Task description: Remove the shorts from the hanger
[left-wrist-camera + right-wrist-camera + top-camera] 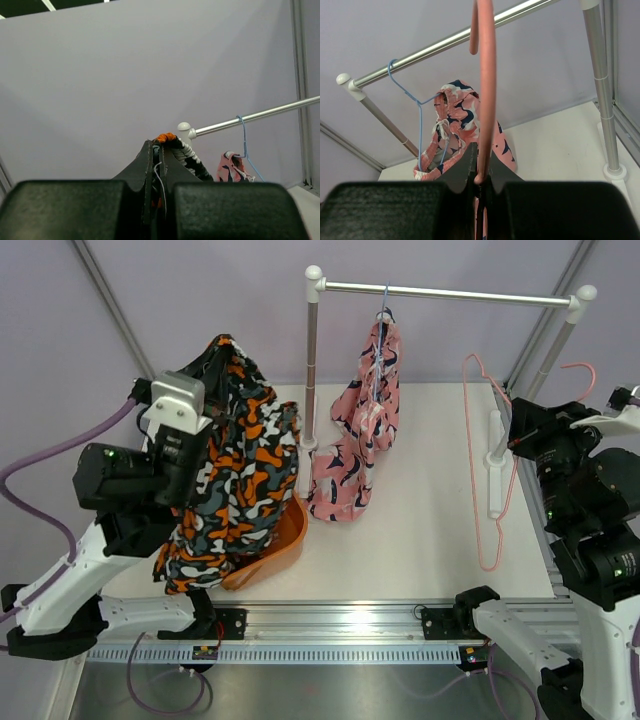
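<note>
At left of the top view, the left hand (156, 150) is closed on the orange-black-white-grey camouflage fabric shorts (240, 470), held above the orange plastic tub (288, 535). The right hand (481, 167) is clamped on a bare coral wire hanger (490, 470). At upper centre, the pink blotched fabric shorts (355, 450) hang from a blue wire hanger (417, 107).

Risk: if released here, the camouflage pair may drape over the tub's near rim and slide onto the bench (430, 530). The tub's contents are hidden.

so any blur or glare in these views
top external: even soft light, sharp, no harsh glare on the table; left wrist: its tool dark and soft, rail crisp; right wrist: pink hanger close and blurry, pink shorts sharper
</note>
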### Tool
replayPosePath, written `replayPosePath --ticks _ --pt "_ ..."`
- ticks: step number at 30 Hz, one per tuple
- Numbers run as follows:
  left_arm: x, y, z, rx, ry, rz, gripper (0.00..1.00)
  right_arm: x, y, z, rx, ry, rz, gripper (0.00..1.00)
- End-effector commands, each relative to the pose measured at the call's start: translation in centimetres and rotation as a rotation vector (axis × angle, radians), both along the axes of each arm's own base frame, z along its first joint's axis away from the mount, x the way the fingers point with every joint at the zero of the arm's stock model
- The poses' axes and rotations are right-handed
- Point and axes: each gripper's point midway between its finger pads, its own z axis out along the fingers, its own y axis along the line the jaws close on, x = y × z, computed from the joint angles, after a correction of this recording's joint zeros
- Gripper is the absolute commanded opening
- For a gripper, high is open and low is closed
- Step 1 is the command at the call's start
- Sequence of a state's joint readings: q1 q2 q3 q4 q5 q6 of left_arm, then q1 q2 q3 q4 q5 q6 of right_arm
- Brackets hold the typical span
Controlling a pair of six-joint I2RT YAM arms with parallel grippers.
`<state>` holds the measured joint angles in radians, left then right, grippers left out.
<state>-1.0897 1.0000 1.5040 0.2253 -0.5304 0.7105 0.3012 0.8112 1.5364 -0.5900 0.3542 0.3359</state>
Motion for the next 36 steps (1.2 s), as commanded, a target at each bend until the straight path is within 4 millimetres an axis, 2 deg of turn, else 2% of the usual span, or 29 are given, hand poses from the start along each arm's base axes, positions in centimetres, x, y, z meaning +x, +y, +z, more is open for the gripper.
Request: replayPosePath --ticks 1,5,6,8,9,11,13,14,15,16,17,18,19,21,22,25,26,28,29,30,31,32,35,36 --pt "0.5 -0.7 0.6 -0.061 0.050 -0.117 0.00 -0.6 -0.3 0.1 -0.005 -0.013 -0.004 0.00" --pt "3.8 0.4 0.4 -0.142 0.138 -0.089 0.00 -0.7 -0.3 -0.2 -0.014 -0.006 -0.004 0.00" --pt "5.2 1.6 -0.3 -0.147 0.169 -0.032 0.00 -0.7 -0.3 -0.3 -0.014 -0.004 -0.004 0.00" --pt "7.5 2.3 -1.9 -0.193 0.264 0.003 0.00 -0.6 -0.2 -0.5 -0.021 0.002 -0.002 0.00" --pt "9.0 3.9 -3.2 -0.205 0.310 0.071 0.00 -0.6 -0.2 -0.5 -0.020 0.001 0.001 0.00" --pt "10.8 5.5 -5.3 -0.280 0.382 0.136 0.00 -0.5 -0.1 -0.7 -0.025 0.006 0.006 0.00" --pt "12.1 8.6 -7.2 -0.359 0.443 0.250 0.00 -0.3 0.1 -0.8 -0.030 0.010 0.011 0.00" --pt "12.6 9.3 -7.8 -0.460 0.484 0.230 0.00 -0.2 0.2 -0.8 -0.030 0.010 0.014 0.00" --pt "13.5 12.5 -8.5 -0.520 0.500 0.293 0.00 0.0 0.3 -1.0 -0.032 0.020 0.018 0.00" --pt "14.0 12.5 -9.8 -0.539 0.557 0.240 0.00 0.1 0.4 -1.0 -0.035 0.022 0.022 0.00" --pt "14.5 13.3 -10.4 -0.636 0.586 0.209 0.00 0.2 0.6 -0.9 -0.035 0.022 0.030 0.00" --pt "14.9 16.2 -11.1 -0.694 0.588 0.254 0.00 0.2 0.7 -0.9 -0.035 0.022 0.035 0.00" --pt "15.6 15.7 -12.9 -0.708 0.656 0.205 0.00 0.2 0.7 -0.9 -0.035 0.022 0.036 0.00" --pt "16.1 18.0 -14.6 -0.816 0.690 0.221 0.00 0.4 0.8 -1.0 -0.035 0.024 0.039 0.00" --pt "16.4 17.8 -16.8 -0.838 0.740 0.211 0.00 0.5 0.9 -1.3 -0.037 0.032 0.041 0.00" --pt "16.7 17.7 -19.7 -0.927 0.763 0.186 0.00 0.8 1.1 -1.8 -0.036 0.040 0.051 0.00" --pt "16.5 17.6 -23.2 -0.978 0.816 0.196 0.00 0.8 1.3 -1.8 -0.034 0.038 0.057 0.00" --pt "16.3 16.7 -26.1 -1.019 0.866 0.165 0.00 1.0 1.5 -2.2 -0.034 0.047 0.064 0.00" --pt "15.7 15.6 -30.0 -1.036 0.939 0.167 0.00 1.1 1.7 -2.2 -0.032 0.046 0.073 0.00" --pt "15.5 15.0 -31.5 -1.036 0.960 0.170 0.00 1.4 1.9 -2.4 -0.034 0.056 0.079 0.00" --pt "15.1 15.3 -33.2 -1.045 0.960 0.233 0.00 1.4 2.1 -2.4 -0.035 0.059 0.089 0.00" --pt "14.2 14.0 -36.2 -1.020 1.016 0.248 0.00 1.6 2.3 -2.6 -0.040 0.068 0.099 0.00" --pt "13.1 13.4 -39.8 -1.009 1.060 0.318 0.00 2.1 2.7 -2.6 -0.060 0.080 0.113 0.00" --pt "12.4 13.5 -41.9 -1.009 1.092 0.353 0.00 2.6 2.9 -2.9 -0.066 0.094 0.118 0.00"
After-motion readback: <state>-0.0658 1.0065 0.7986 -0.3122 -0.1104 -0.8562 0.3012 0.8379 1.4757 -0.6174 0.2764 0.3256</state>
